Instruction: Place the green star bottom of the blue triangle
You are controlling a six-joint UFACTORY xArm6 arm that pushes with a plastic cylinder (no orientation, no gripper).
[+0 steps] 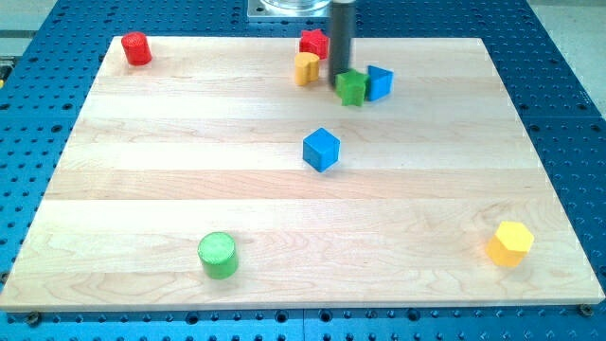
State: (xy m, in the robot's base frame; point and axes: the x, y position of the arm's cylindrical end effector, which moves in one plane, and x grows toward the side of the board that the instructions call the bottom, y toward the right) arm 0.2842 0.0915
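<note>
The green star [352, 88] lies near the view's top centre, touching the left side of the blue triangle [380, 82]. My tip [339, 82] is at the star's upper left edge, against it or very close. The dark rod rises straight up from there to the view's top.
A red block [313, 43] and a yellow block [306, 68] sit just left of the rod. A blue cube [321, 150] is in the middle. A red cylinder [137, 47] is top left, a green cylinder [218, 255] bottom left, a yellow hexagon [510, 243] bottom right.
</note>
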